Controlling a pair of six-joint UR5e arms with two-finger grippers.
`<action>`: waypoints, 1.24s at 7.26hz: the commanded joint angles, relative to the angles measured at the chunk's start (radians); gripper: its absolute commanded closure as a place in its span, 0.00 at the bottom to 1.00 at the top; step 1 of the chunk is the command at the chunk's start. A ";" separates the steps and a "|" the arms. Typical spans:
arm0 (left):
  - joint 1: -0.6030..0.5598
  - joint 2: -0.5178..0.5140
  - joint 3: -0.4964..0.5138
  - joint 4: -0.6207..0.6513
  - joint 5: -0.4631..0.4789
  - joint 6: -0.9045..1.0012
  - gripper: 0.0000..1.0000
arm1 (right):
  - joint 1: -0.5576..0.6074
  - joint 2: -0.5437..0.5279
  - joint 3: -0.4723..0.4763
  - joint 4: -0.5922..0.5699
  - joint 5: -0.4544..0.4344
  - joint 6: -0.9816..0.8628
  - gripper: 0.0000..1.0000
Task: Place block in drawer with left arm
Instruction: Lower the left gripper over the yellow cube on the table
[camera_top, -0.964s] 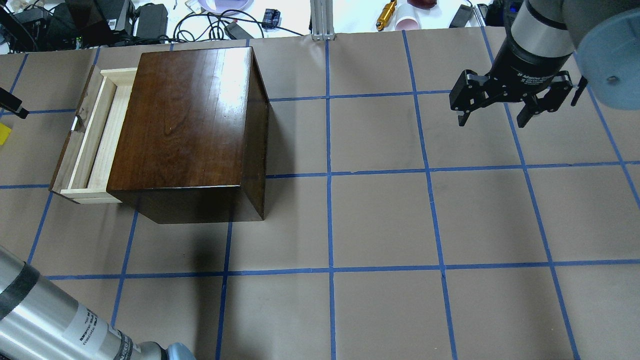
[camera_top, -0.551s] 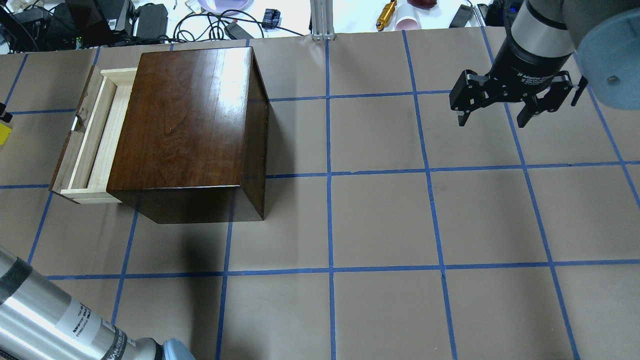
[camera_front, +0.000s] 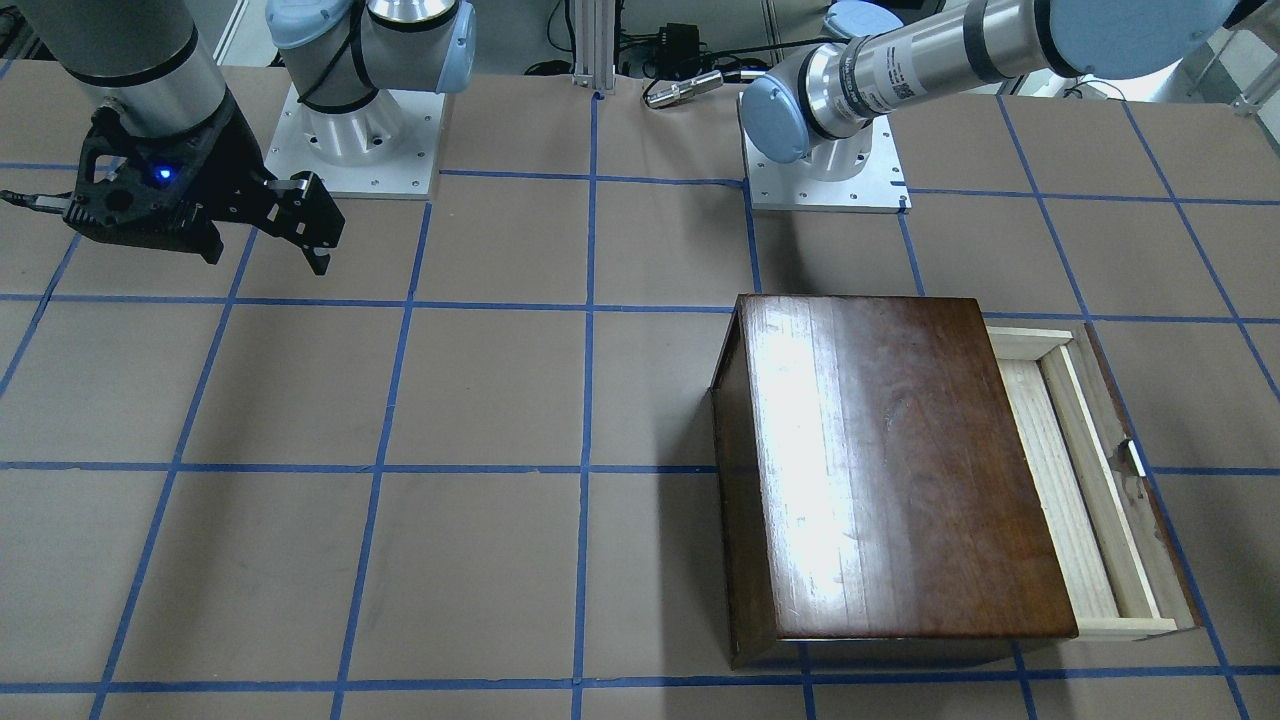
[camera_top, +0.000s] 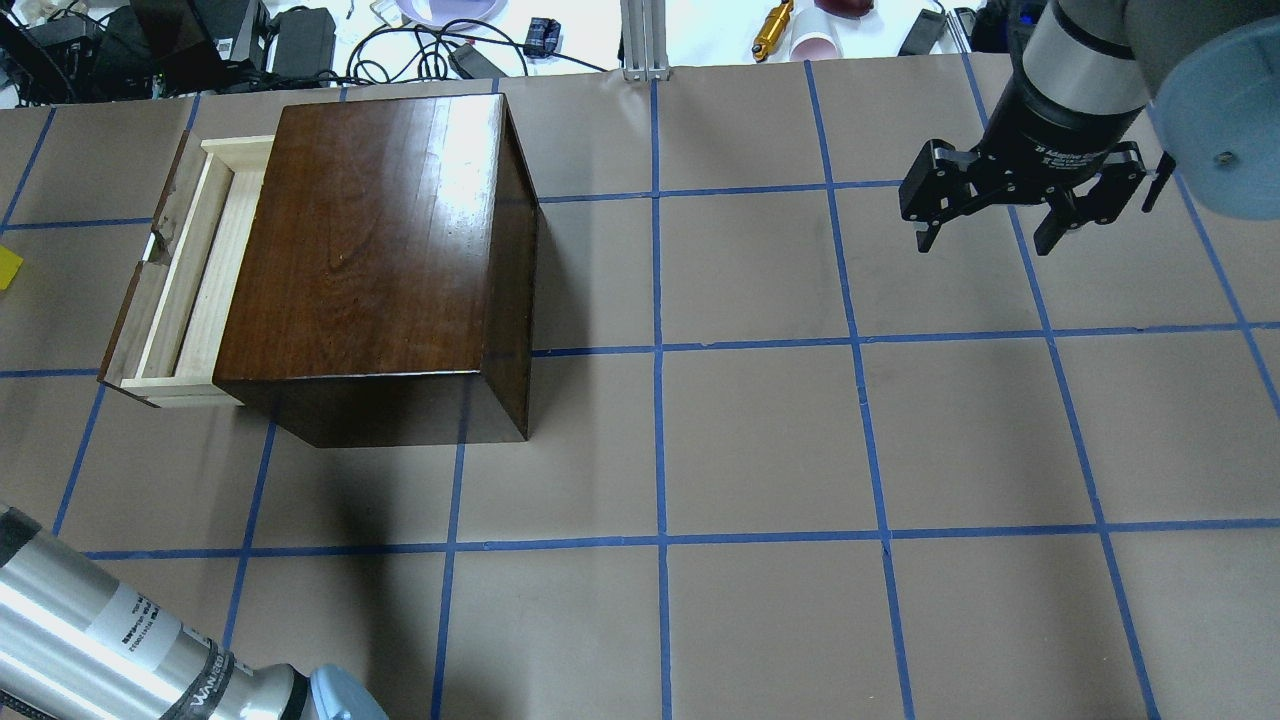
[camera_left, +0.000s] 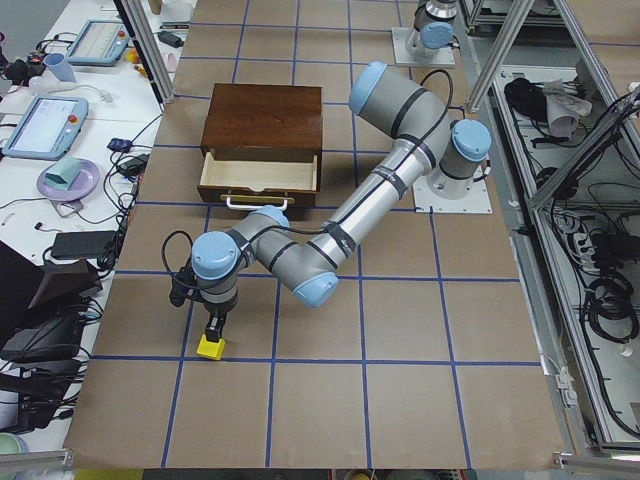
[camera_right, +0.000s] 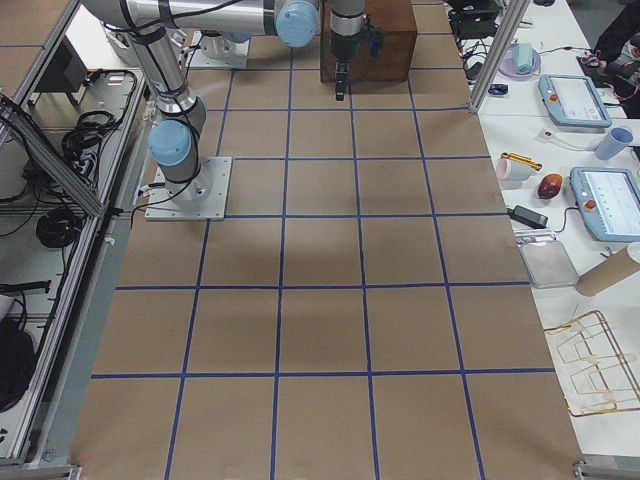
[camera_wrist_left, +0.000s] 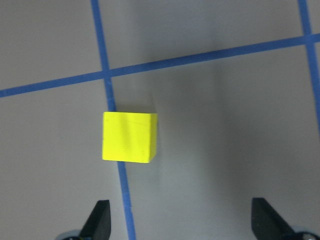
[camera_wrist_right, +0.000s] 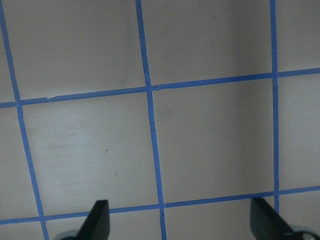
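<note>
The yellow block (camera_wrist_left: 129, 136) lies on the brown table paper beside a blue tape line, far out in front of the drawer; it also shows at the left edge of the overhead view (camera_top: 7, 268) and in the exterior left view (camera_left: 211, 346). My left gripper (camera_wrist_left: 182, 222) is open and empty, hovering well above the block (camera_left: 214, 322), which sits toward its left finger. The drawer (camera_top: 190, 270) of the dark-brown box (camera_top: 380, 250) is pulled open and holds nothing. My right gripper (camera_top: 1000, 215) is open and empty, far from the box.
The left arm's silver link (camera_top: 100, 640) crosses the overhead view's bottom-left corner. Cables and tools lie beyond the table's far edge (camera_top: 420, 40). Blue tape lines grid the table paper.
The left gripper's tip, seen at the overhead view's left edge above the block, has moved out of that view. The left arm's link has shifted up and left. The right arm has not moved.
</note>
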 joint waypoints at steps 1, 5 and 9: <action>0.021 -0.096 0.103 0.003 0.001 -0.013 0.00 | 0.000 0.000 0.000 0.000 0.000 0.000 0.00; 0.019 -0.164 0.143 0.004 -0.004 -0.078 0.00 | 0.000 0.000 0.000 0.000 0.000 0.000 0.00; 0.018 -0.193 0.141 0.067 -0.015 -0.113 0.00 | 0.000 0.000 0.000 0.000 0.000 0.000 0.00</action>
